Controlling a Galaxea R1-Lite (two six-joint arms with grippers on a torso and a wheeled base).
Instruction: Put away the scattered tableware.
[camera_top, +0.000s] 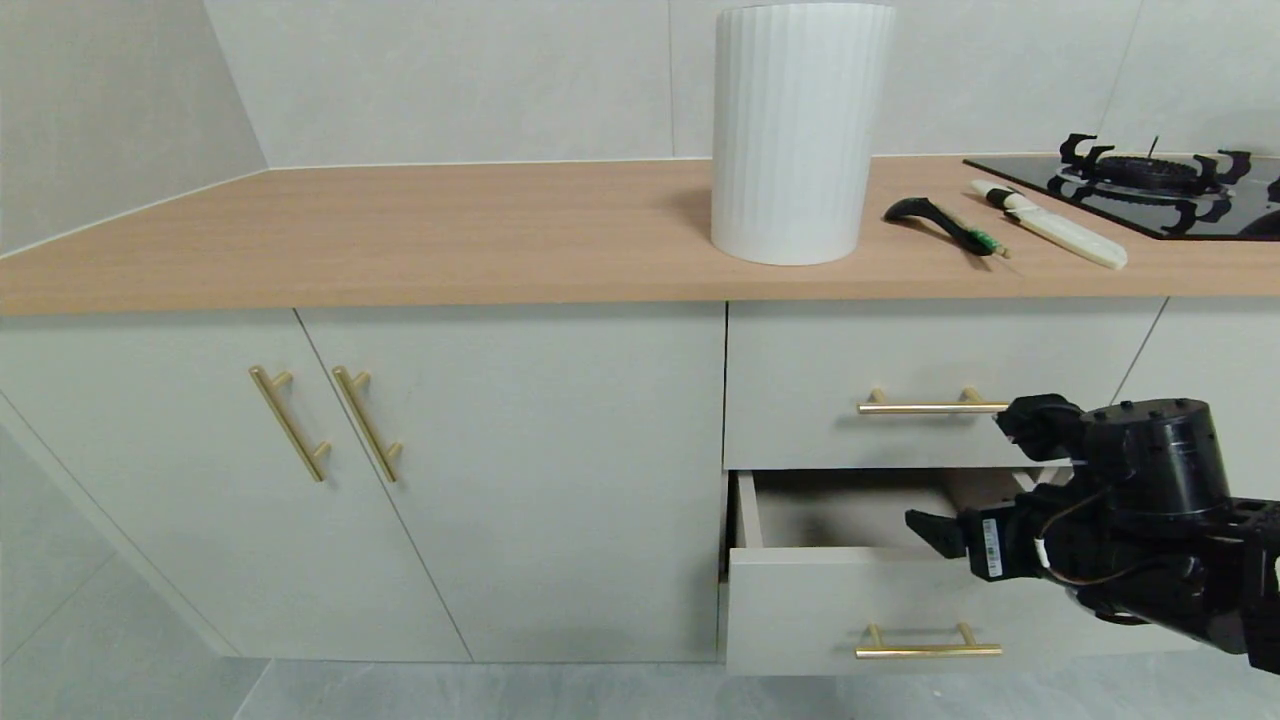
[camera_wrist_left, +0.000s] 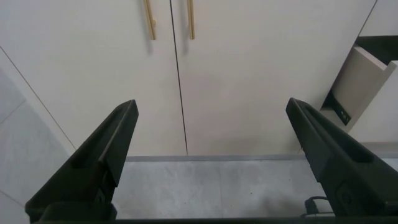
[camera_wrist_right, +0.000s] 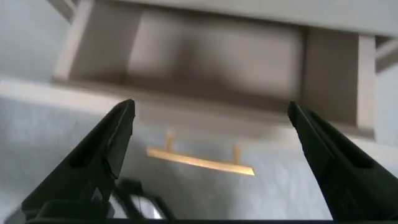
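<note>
Wood-grain table (camera_top: 400, 230) is stretching across the head view, with pale cabinet fronts sitting under it; at the left, two cabinet doors (camera_top: 200, 480) are standing closed, their brass handles (camera_top: 288, 422) slanting side by side near the shared seam; the left gripper (camera_wrist_left: 211, 124) is hanging low in front of those doors, its fingers (camera_wrist_left: 115, 143) spreading wide with nothing between them, and grey floor (camera_wrist_left: 205, 186) is showing beneath it; further right, a tall white ribbed container (camera_top: 790, 130) is standing upright on the table; near it to the right, a black spoon (camera_top: 940, 224) is lying flat on the table, a green band showing on its handle; just beside the spoon but apart from it, a pale knife (camera_top: 1055, 226) is lying flat, angling much the same way, its far end pointing toward the black hob (camera_top: 1150, 190) at the table's right end; below the container and the tableware, the upper drawer (camera_top: 800, 390) is sitting shut, while the lower drawer (camera_top: 800, 610) is standing pulled out; the right gripper (camera_top: 965, 470) is hovering at the right side of that opening, above the drawer's front panel, jaws gaping wide and holding nothing; in the right wrist view the drawer's pull bar (camera_wrist_right: 200, 162) is showing between the spread fingers.
</note>
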